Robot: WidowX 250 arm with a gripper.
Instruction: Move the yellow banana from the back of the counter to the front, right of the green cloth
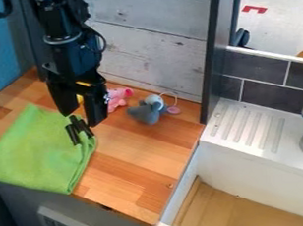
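**A:** Your claw (83, 121) is over the right edge of the green cloth (38, 151), its two sides apart, nothing clamped!
**B:** And that cloth lies spread on your counter (136, 173), at eight o'clock from the claw.
**A:** Dark pieces (74, 134) right below; you can't tell whether they touch the claw.
**B:** Pink toy (117, 98) at two, gray toy (145, 113) at three. You're in position, I'd judge, but no grip made.
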